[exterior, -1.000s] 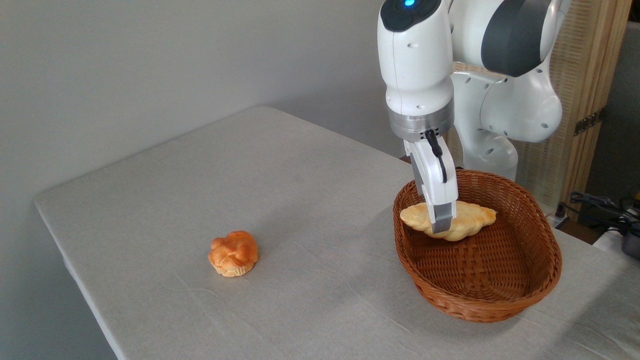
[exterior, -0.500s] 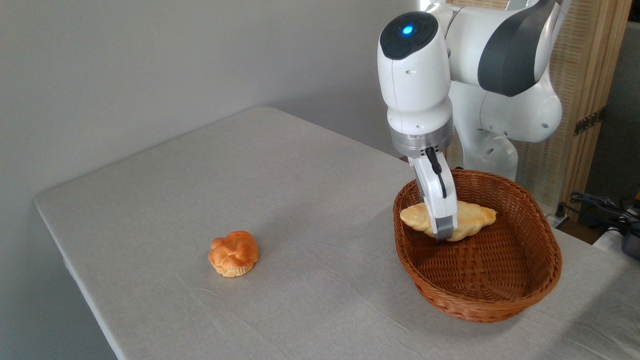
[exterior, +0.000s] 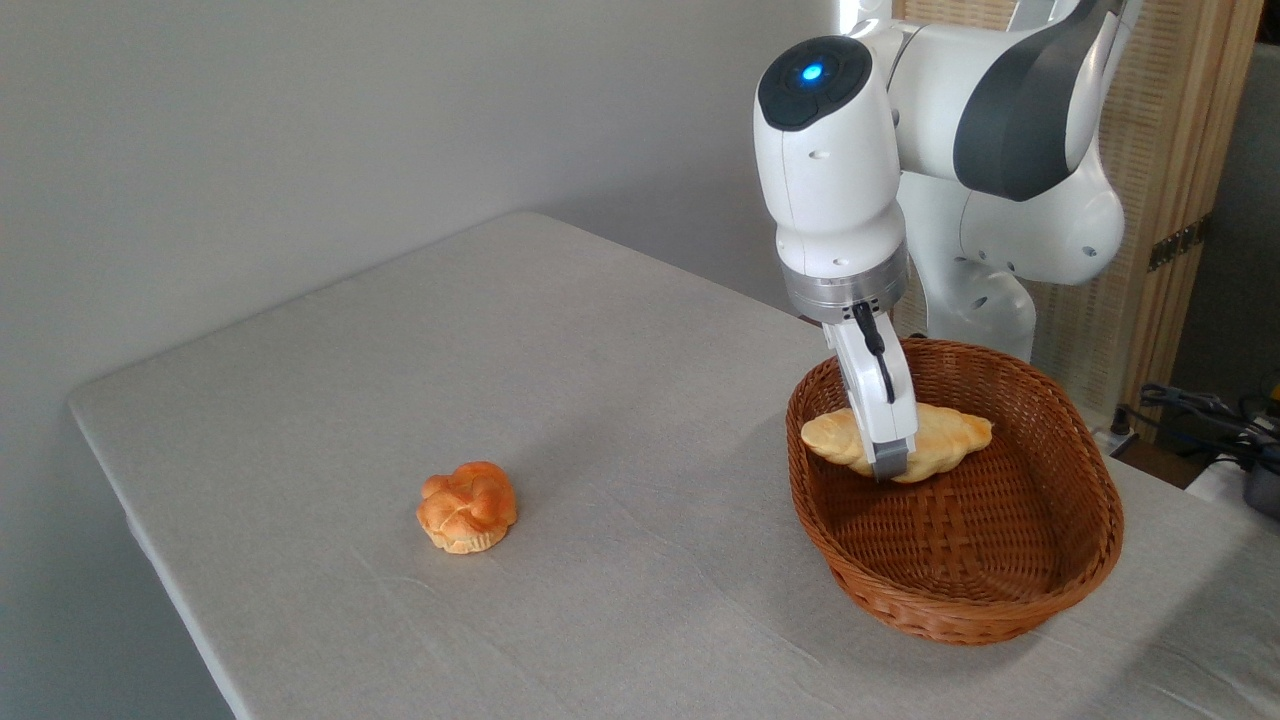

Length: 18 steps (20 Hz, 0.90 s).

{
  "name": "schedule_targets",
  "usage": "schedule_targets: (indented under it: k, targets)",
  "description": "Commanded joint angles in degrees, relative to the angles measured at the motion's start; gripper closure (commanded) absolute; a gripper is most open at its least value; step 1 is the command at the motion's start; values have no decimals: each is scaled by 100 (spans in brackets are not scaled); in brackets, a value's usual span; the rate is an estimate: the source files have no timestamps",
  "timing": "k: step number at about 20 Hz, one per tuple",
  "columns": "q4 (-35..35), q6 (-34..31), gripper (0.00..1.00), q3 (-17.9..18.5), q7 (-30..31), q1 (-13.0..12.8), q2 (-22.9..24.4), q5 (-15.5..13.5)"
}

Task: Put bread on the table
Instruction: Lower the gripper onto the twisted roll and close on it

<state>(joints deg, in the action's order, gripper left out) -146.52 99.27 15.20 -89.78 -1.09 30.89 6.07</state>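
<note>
Table [exterior: 560,400] with a light grey cloth, shown from a fixed camera, takes up most of the view and is the surface on which the loaf is to be set. White robot arm [exterior: 830,170] is lowered from the upper right over the far left part of a brown wicker basket [exterior: 1000,590], which stands on the right side of the table. Bread [exterior: 950,440], a long pale-yellow braided loaf, is seen inside the basket along its far left wall, its tapered ends pointing left and right. Gripper [exterior: 888,462] is placed across the middle of the loaf, so that a hold near the centre of balance is probably intended. Only the near finger is visible, lying against the front of the loaf; whether the loaf is already clamped cannot be told, since the far finger is hidden. Bun [exterior: 467,506], small, round and orange, is seen well apart on the cloth to the left; the bare cloth between it and the basket is judged a likely spot for the loaf.
</note>
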Motion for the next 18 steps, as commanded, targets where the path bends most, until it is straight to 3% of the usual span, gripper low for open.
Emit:
schedule_targets:
  k: [1,11,14,18]
  targets:
    - [-44,49,78,79,-84,-41,93,105]
    - [61,-92,78,70,-93,-58,93,254]
    - [333,-285,79,62,-329,-93,67,490]
    - [991,-636,79,44,-462,-128,-108,500]
